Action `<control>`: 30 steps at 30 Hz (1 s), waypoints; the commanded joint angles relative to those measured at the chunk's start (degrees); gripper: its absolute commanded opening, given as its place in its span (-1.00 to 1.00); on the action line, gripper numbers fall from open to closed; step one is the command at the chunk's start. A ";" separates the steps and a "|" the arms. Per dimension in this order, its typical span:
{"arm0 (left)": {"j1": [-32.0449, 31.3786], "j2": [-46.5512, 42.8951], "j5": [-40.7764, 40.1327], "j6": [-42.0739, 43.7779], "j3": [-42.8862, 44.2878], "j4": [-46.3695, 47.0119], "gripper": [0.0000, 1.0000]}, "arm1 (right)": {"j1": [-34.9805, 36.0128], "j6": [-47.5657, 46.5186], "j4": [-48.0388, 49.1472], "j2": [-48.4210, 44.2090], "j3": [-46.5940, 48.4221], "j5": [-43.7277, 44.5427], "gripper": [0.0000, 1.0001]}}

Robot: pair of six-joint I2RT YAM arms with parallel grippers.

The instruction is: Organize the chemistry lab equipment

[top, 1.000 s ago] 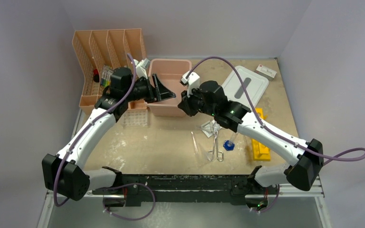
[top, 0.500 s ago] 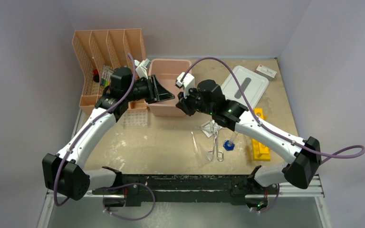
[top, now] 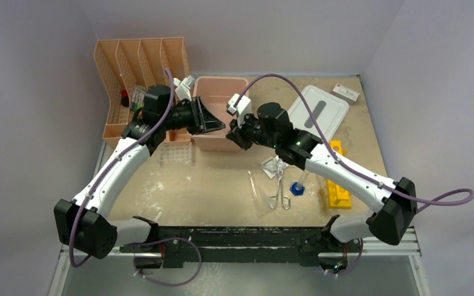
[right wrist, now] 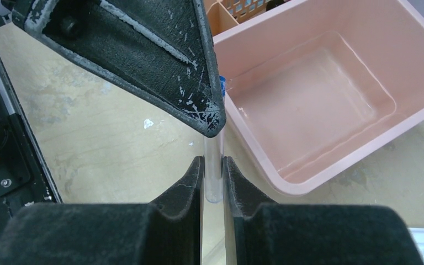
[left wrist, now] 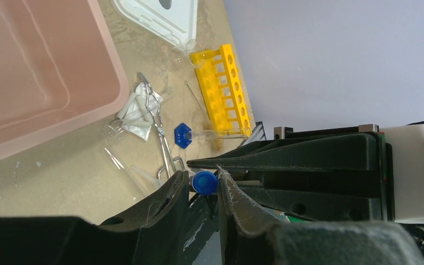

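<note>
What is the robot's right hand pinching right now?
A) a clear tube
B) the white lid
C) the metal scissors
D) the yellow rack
A: the right wrist view shows the right gripper shut on a clear tube standing between its fingers, while the scissors and yellow rack lie apart from it.

Two blue-capped tubes (left wrist: 204,182) (left wrist: 182,135) — one rack (left wrist: 223,88) (yellow)

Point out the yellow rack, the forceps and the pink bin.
yellow rack (left wrist: 222,91), left wrist view, holed top face.
forceps (top: 279,185), top external view, shaft.
pink bin (right wrist: 309,105), right wrist view, bare floor.
</note>
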 commanded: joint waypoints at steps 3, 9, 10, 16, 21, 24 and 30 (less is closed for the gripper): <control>-0.18 0.41 -0.84 1.41 4.16 -2.40 -0.53 | -0.11 -2.67 1.12 0.53 1.22 -3.20 -0.72; -0.18 0.30 -1.66 1.97 4.47 -2.25 -1.00 | -0.11 -2.80 0.58 1.11 1.54 -3.31 -0.67; -0.18 0.13 -2.26 2.29 4.49 -2.55 -1.00 | -0.11 -2.18 0.37 1.41 1.92 -2.87 -0.59; -0.18 -0.86 -15.13 7.56 5.75 -9.05 -1.00 | -0.11 2.27 0.63 1.52 2.56 -0.99 0.28; -0.09 -2.82 -31.36 12.80 6.92 -16.74 -1.00 | -0.43 6.32 2.67 0.36 2.40 -1.06 0.38; -0.09 -4.58 -43.49 14.93 6.92 -20.83 -1.00 | -0.68 8.02 2.87 0.37 2.35 -0.54 0.38; -0.09 -12.66 -63.54 16.66 -2.03 -19.18 -1.00 | -0.91 9.19 5.13 -1.14 -0.27 0.85 0.38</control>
